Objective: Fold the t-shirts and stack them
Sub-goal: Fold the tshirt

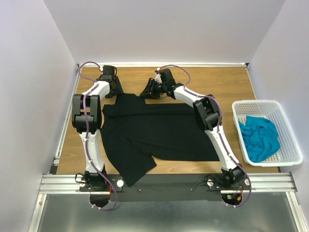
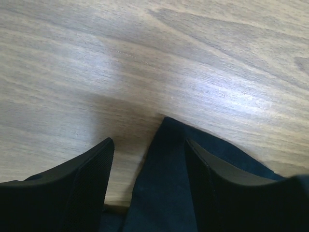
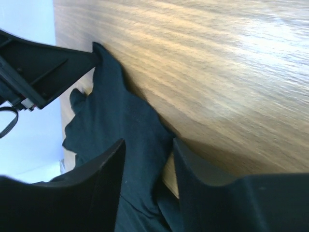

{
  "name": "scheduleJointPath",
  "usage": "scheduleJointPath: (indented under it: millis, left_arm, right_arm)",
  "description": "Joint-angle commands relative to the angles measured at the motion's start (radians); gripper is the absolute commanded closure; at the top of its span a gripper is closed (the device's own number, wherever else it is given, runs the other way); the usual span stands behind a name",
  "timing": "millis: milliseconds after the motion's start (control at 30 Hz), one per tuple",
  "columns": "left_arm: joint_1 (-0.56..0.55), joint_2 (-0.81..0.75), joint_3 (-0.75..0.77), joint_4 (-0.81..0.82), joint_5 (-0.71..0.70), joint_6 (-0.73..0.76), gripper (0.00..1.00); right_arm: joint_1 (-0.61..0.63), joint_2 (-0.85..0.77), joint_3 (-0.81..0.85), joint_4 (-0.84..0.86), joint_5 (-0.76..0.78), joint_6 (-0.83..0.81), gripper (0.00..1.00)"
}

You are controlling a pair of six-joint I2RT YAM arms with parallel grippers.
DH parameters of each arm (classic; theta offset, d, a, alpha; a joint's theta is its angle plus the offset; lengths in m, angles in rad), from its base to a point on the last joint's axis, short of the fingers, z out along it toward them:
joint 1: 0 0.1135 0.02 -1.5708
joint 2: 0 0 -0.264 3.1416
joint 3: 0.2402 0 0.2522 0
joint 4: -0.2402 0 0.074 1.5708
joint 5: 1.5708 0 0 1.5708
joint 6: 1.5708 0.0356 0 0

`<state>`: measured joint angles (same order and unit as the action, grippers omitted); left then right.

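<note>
1. Straddling the far edge of the black t-shirt (image 1: 154,133), both arms reach across the wooden table (image 1: 231,82), and neither has a grip yet. The shirt lies spread across the middle of the table. The teal t-shirt (image 1: 260,137) sits crumpled in the white lattice basket (image 1: 239,104) at the right.
2. The left gripper (image 2: 148,147) has its fingers spread. Only a pointed corner of black cloth reaches up between them, lying closer to one finger, with bare wood showing beside the other. Closing here may catch just a sliver, which would likely slip out once lifted.
3. The right gripper (image 3: 147,145) is also parted, with a rumpled ridge of cloth between its fingers. That bunching could mean it takes two layers, or an uneven bite, so the edge would come up twisted.
4. If one side holds and the other slips, the shirt would probably swing and the fold land skewed. That would make a poor base for stacking the teal shirt.
5. The two grippers work near each other at the far edge, and the left one shows in the right wrist view. Any inward pull risks a knock between them.
6. The near-left part of the shirt trails toward the table's front edge. Dragging could snag it there.
</note>
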<state>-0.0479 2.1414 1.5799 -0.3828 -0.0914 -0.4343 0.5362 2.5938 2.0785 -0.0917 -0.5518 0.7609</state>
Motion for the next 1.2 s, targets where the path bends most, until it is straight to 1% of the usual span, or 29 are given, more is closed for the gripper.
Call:
scheduleJointPath:
  millis: [0,67,100,167,200,333,400,567,600,733,767,833,867,900,967,1000,1033,1067,1100,1167]
  left_arm:
    - [0.0,0.052,0.014,-0.002,0.044,-0.004,0.33]
    - [0.0,0.061,0.019,-0.004,0.051,-0.001,0.36]
    - [0.0,0.064,0.02,-0.002,0.058,-0.003,0.38]
    - [0.0,0.064,0.019,-0.002,0.061,-0.003,0.43]
    - [0.0,0.066,0.014,-0.002,0.065,-0.003,0.48]
    - [-0.001,0.066,0.008,-0.002,0.071,-0.001,0.57]
    - [-0.01,0.068,0.008,-0.01,0.074,-0.003,0.57]
    - [-0.033,0.078,0.028,-0.047,0.03,-0.004,0.59]
    - [-0.036,0.086,0.043,-0.068,0.013,-0.004,0.61]
    - [-0.059,0.106,0.081,-0.111,-0.033,-0.003,0.62]
    - [-0.063,0.113,0.095,-0.125,-0.042,-0.003,0.67]
    - [-0.063,0.121,0.106,-0.134,-0.044,-0.006,0.67]
    - [-0.063,0.123,0.115,-0.139,-0.047,-0.009,0.71]
    - [-0.063,0.126,0.117,-0.143,-0.048,-0.011,0.77]
    - [-0.063,0.127,0.124,-0.145,-0.048,-0.011,0.83]
    - [-0.063,0.129,0.124,-0.146,-0.05,-0.011,0.88]
    - [-0.063,0.127,0.123,-0.148,-0.051,-0.011,0.96]
    - [-0.063,0.129,0.123,-0.148,-0.054,-0.009,0.99]
    - [-0.063,0.121,0.121,-0.146,-0.06,-0.006,1.0]
    - [-0.063,0.111,0.117,-0.142,-0.067,0.0,1.0]
  right_arm:
    - [0.01,0.068,-0.023,-0.043,0.073,0.012,0.52]
    - [0.01,0.071,-0.026,-0.042,0.082,0.006,0.58]
    - [0.01,0.072,-0.029,-0.043,0.084,0.008,0.64]
    - [0.011,0.075,-0.031,-0.043,0.084,0.006,0.7]
    - [0.01,0.075,-0.034,-0.043,0.084,0.005,0.76]
    - [0.011,0.075,-0.035,-0.043,0.081,0.002,0.87]
    - [0.011,0.074,-0.035,-0.045,0.078,-0.002,0.89]
    - [0.013,0.065,-0.04,-0.043,0.076,-0.008,0.9]
    - [0.011,0.063,-0.041,-0.045,0.076,-0.009,0.91]
    - [0.016,0.057,-0.046,-0.045,0.079,-0.015,0.91]
    - [0.016,0.055,-0.049,-0.043,0.079,-0.017,0.91]
    - [0.016,0.054,-0.047,-0.043,0.079,-0.021,0.91]
    - [0.018,0.052,-0.049,-0.043,0.081,-0.021,0.92]
    - [0.016,0.049,-0.049,-0.043,0.081,-0.023,0.92]
    - [0.018,0.046,-0.049,-0.045,0.081,-0.028,0.93]
    - [0.018,0.042,-0.049,-0.045,0.082,-0.032,0.95]
    - [0.016,0.038,-0.051,-0.045,0.082,-0.037,0.95]
    - [0.016,0.037,-0.051,-0.045,0.084,-0.038,0.96]
    - [0.016,0.032,-0.051,-0.045,0.085,-0.043,0.98]
    - [0.016,0.016,-0.054,-0.045,0.084,-0.052,0.99]
